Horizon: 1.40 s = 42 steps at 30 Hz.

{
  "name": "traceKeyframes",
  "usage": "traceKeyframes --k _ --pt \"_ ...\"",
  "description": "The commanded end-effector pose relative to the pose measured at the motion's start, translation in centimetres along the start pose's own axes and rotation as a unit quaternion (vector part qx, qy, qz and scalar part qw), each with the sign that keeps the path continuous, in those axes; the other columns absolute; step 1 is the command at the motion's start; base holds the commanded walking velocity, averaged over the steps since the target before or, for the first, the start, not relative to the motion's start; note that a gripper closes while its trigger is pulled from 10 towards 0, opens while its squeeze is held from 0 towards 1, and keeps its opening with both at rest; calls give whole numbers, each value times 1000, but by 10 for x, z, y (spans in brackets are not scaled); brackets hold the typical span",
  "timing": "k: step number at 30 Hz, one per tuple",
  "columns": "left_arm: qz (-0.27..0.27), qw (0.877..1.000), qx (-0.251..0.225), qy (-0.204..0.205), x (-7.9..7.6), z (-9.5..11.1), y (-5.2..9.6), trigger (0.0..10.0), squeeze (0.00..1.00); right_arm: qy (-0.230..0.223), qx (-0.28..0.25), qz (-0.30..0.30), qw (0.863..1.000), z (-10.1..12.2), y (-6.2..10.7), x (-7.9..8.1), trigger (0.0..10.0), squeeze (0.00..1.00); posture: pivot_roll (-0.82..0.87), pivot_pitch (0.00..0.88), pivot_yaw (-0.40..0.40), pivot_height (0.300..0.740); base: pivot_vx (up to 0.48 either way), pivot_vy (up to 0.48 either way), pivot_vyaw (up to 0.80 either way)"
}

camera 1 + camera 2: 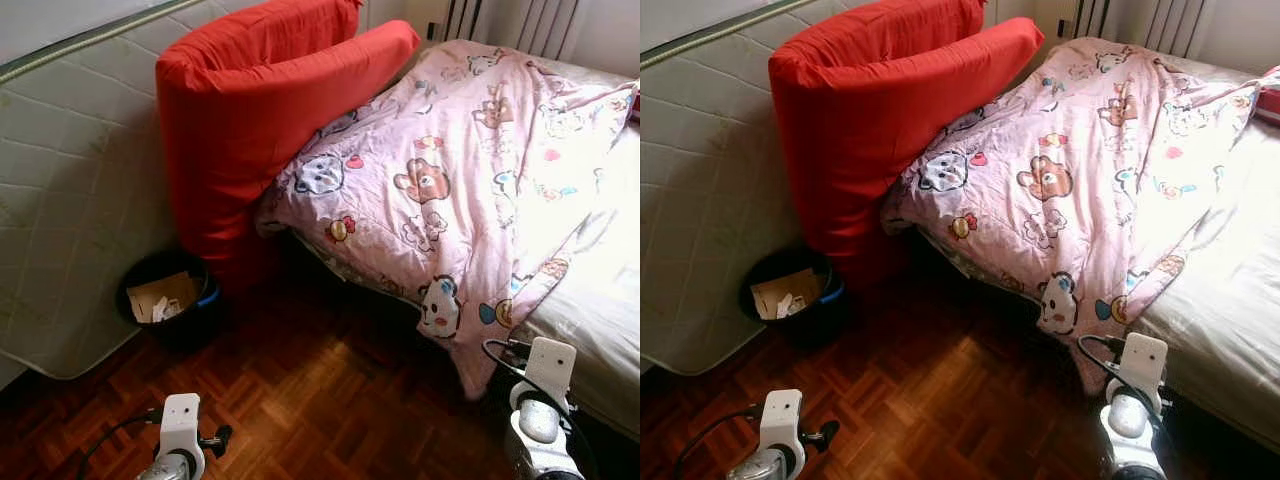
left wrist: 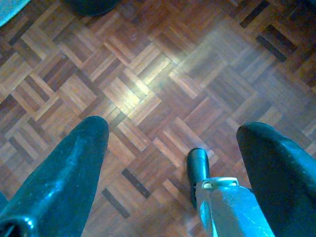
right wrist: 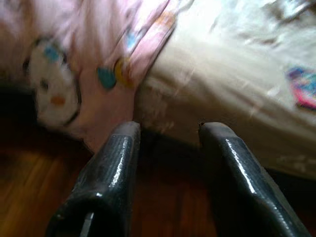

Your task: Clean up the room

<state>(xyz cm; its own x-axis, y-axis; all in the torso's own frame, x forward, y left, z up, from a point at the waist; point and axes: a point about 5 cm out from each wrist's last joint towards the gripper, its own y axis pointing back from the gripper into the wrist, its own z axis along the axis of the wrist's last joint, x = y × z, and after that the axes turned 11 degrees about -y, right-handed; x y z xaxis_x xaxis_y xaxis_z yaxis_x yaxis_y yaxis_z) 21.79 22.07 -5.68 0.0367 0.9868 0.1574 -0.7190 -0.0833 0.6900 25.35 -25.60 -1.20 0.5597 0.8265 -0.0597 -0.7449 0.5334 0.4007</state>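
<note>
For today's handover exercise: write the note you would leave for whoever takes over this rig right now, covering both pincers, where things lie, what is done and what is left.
Left pincer: open, holding nothing, low over the parquet.
Right pincer: open, holding nothing, pointed at the bed edge beside the hanging quilt corner.
Quilt: pink, rumpled, draped over the bed's side toward the floor.
Red cushions: propped between the bed and a mattress stood on edge.
Bin: on the floor, holds paper scraps.
Done: nothing evident.
Left: probably straighten quilt, sort cushions.
</note>
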Motion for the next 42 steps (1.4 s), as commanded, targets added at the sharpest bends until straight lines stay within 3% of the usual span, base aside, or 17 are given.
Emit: traceKeyframes --k 1,5,7,8,13,17,24,34,42 --pt "1 1000 20 -5 3 -9 2 10000 0 14 37 14 999 -16 5 0 10000 0 42 90 58 740 0 0 0" --pt "-1 1000 21 -4 1 -9 2 10000 0 57 118 99 986 -48 21 13 10000 0 36 87 53 740 0 0 0" --pt "-1 1000 21 -4 1 -9 2 10000 0 62 133 113 983 -54 25 15 10000 0 35 87 52 740 0 0 0" --pt "-2 1000 22 -3 0 -9 2 10000 0 88 166 149 971 -69 35 19 10000 0 29 83 47 740 0 0 0" --pt "-4 1000 24 0 -3 -10 2 10000 0 131 225 165 951 -96 51 9 10000 0 36 75 38 740 0 0 0" --pt "-1 1000 27 7 -4 -13 3 10000 0 95 256 137 952 -110 60 -2 10000 0 43 70 31 740 0 0 0" --pt "0 999 32 8 -5 -15 3 10000 0 65 260 139 953 -113 64 1 10000 0 27 65 35 740 0 0 0" --pt "1 1000 30 9 -4 -14 3 10000 0 50 253 141 956 -111 63 2 10000 0 24 74 37 740 0 0 0" --pt "1 999 32 10 -4 -14 3 10000 0 67 256 144 953 -113 64 -1 10000 0 33 78 31 740 0 0 66"
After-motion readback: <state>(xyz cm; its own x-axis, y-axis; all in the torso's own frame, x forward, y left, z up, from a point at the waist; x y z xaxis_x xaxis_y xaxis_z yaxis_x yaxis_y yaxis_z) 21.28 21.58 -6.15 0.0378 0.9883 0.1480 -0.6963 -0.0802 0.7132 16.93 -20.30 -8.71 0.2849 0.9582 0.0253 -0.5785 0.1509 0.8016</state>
